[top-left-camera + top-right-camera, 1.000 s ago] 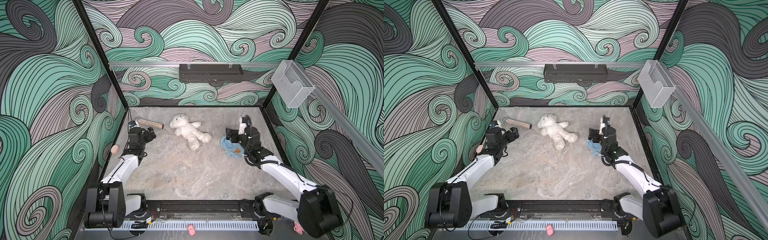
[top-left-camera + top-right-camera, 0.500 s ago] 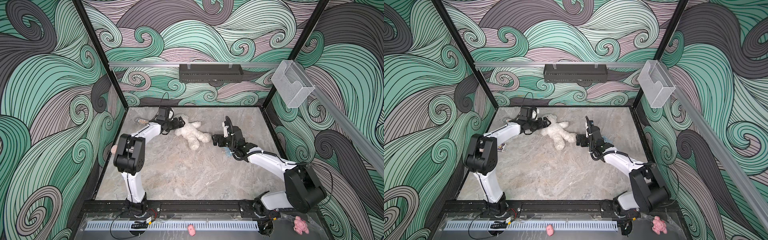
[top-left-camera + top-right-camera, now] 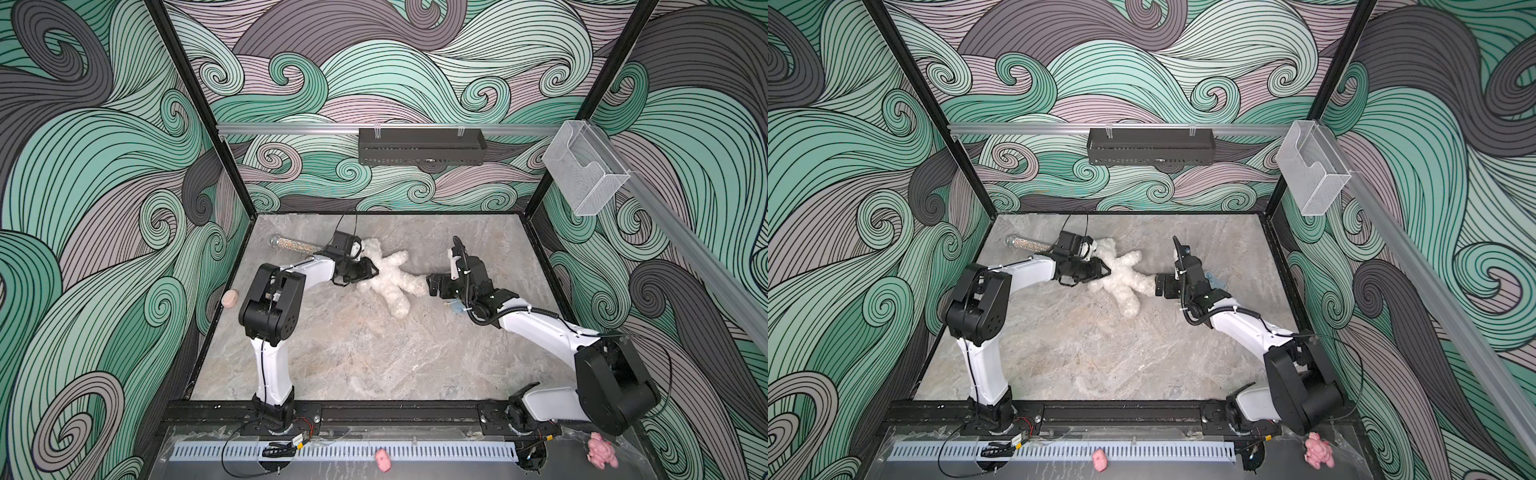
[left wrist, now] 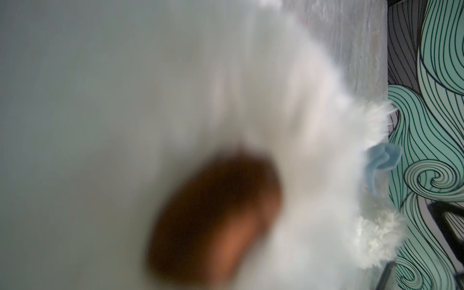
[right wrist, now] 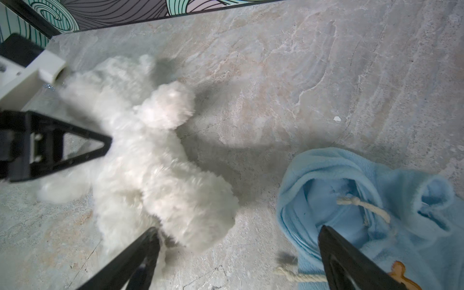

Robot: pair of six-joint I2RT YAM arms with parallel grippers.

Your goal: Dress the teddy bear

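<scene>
Left hand (image 3: 368, 270) at bear (image 3: 392, 280) head, grip unclear (wrist view is all fur). Bear lies bare on worktop (image 3: 353, 353) between hands. Right hand (image 3: 432, 286) wide open, empty, at its foot. Hoodie (image 5: 364, 200) beside it, not on yet.

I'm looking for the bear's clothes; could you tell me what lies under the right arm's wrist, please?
A light blue hoodie lies there on the table. In both top views the right arm covers most of it; only an edge shows.
</scene>
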